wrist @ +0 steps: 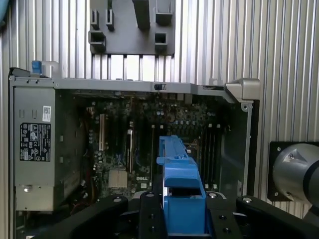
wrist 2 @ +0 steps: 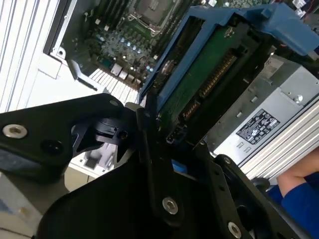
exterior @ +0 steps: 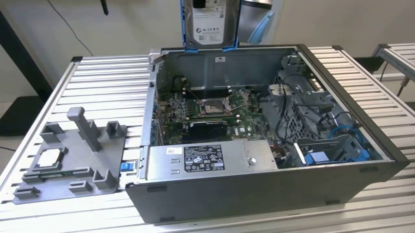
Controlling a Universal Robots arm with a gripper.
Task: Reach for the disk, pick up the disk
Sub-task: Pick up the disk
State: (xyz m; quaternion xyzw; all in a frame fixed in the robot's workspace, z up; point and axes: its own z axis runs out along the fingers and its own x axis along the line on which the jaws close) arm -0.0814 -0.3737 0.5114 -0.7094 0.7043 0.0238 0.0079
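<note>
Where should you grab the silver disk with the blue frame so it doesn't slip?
Probably by the disk's two flat faces, coming at the middle of one short end, squeezing through its thickness. The flat label face gives one finger a place to press. The gripper already holds it that way, raised above the open computer case.

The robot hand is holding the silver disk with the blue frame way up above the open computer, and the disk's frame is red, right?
Nearly. The hand does hold the flat silver metal disk up above the open grey computer case, but its plastic frame is bright blue, not red. The exterior view shows it at the top, and both wrist views show the blue frame in the hand.
</note>
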